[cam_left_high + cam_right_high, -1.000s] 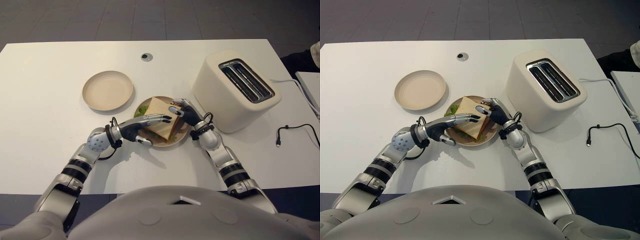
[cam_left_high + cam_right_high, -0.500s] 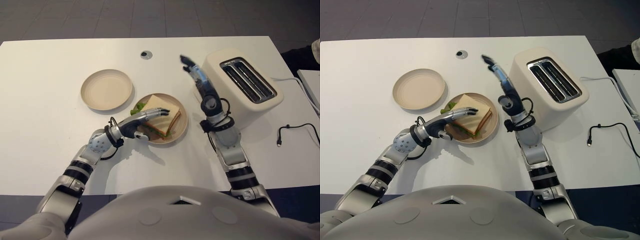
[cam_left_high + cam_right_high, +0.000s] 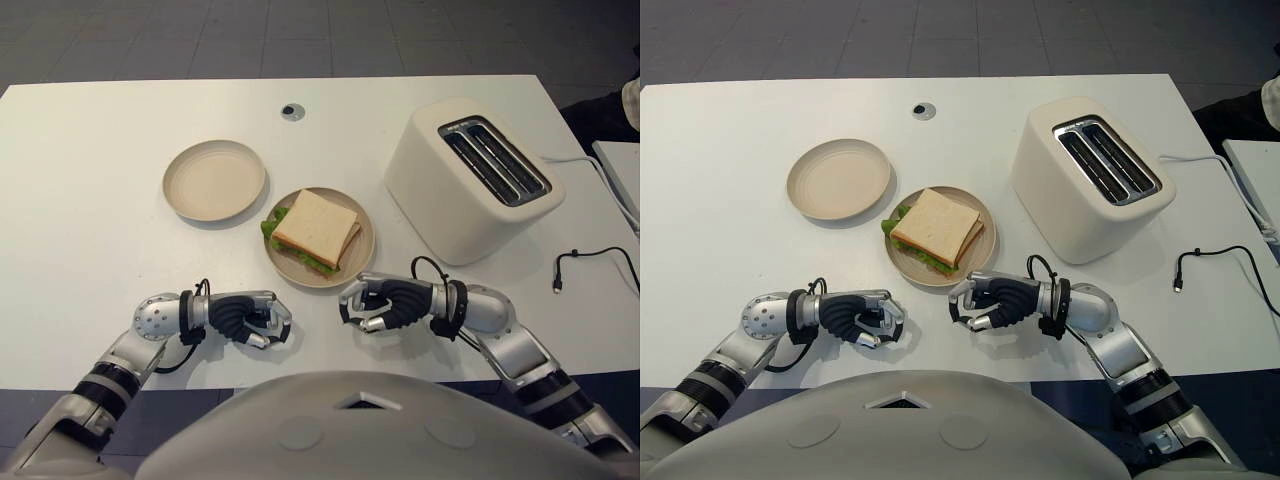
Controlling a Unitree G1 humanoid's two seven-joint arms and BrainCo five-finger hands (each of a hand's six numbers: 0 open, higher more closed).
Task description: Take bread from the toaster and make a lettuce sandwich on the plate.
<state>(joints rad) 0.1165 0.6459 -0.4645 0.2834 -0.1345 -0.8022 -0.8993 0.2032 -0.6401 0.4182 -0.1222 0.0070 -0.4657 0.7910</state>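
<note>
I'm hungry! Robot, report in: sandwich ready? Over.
Left hand, right hand: curled, empty. Sandwich stacked on plate, lettuce showing. Second plate beside, not in the way.

sandwich (image 3: 932, 226): on the plate (image 3: 977, 262), lettuce at its edges
left hand (image 3: 855, 318): curled, holding nothing
right hand (image 3: 995, 300): curled, holding nothing

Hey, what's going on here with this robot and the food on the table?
The robot is making a lettuce sandwich, and it looks finished. The sandwich sits on the plate in the middle of the table, with lettuce poking out at its edge. Neither hand touches it: the left hand and right hand are near the table's front edge, fingers curled, holding nothing. A toaster stands to the right with no bread sticking out, and a second, empty plate lies to the left.
</note>
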